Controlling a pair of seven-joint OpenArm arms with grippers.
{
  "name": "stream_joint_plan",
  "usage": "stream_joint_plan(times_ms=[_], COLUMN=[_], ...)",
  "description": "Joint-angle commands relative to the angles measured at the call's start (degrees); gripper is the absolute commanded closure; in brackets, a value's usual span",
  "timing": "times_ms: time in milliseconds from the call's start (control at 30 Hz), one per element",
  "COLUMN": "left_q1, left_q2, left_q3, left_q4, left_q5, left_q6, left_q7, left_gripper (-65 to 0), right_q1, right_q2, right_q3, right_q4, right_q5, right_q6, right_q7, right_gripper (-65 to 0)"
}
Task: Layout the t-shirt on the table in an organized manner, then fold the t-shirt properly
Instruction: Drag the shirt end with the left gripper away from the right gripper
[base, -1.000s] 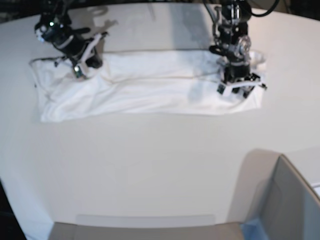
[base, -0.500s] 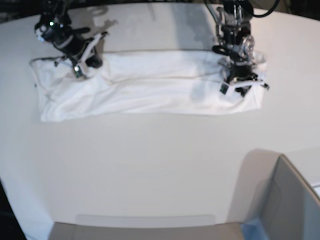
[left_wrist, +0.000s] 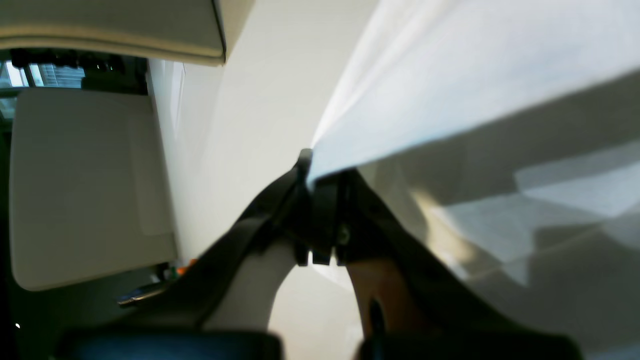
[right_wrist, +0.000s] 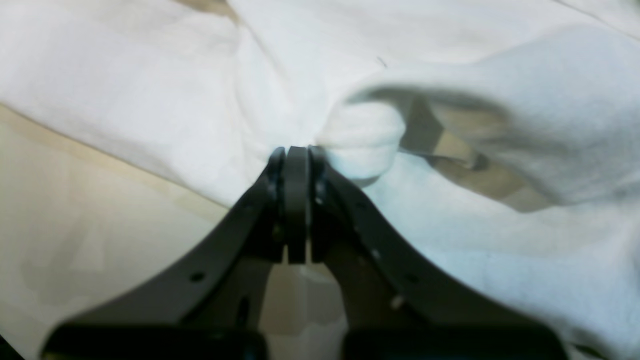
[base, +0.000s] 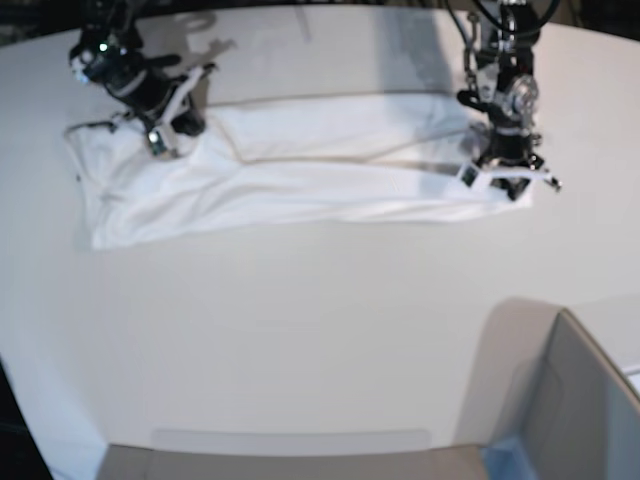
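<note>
On the table (base: 320, 330), both grippers pinch the t-shirt (base: 300, 175): left gripper (left_wrist: 320, 172) one end, right gripper (right_wrist: 295, 155) the other. Laying out looks underway; next should be stretching it flat.

High overview, two close wrist views

The t-shirt (base: 300, 170) lies stretched sideways across the far part of the worktop (base: 300, 330); the left tool (base: 508, 178) sits at its end on the base view's right; the right tool (base: 155, 140) at the opposite end; a box corner (base: 570, 400) stands at the near right.
</note>
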Motion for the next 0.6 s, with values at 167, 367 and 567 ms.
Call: stream_joint_plan(times_ms=[167,367,567], left_q1=[0.1,0.4,3.2], left_q2=[-3.7,-3.4,-3.4], left_q3=[5.0,6.6,6.3], left_q4=[2.4,2.3,2.5], left_q5=[5.4,16.0,16.9], left_q6=[1.2,1.2,1.2], left_q7=[-0.5,-0.5,-0.5], left_gripper=[0.0,0.0,0.0], right_q1=[0.3,0.3,0.3], right_q2=[0.3,0.3,0.3], right_q3=[0.1,0.0,0.2], right_q4=[1.1,1.0,1.0], right_q5=[0.9,0.9,0.9], right_q6=[0.8,0.8,0.8], right_q7=[1.1,1.1,1.1], right_gripper=[0.0,0.0,0.0])
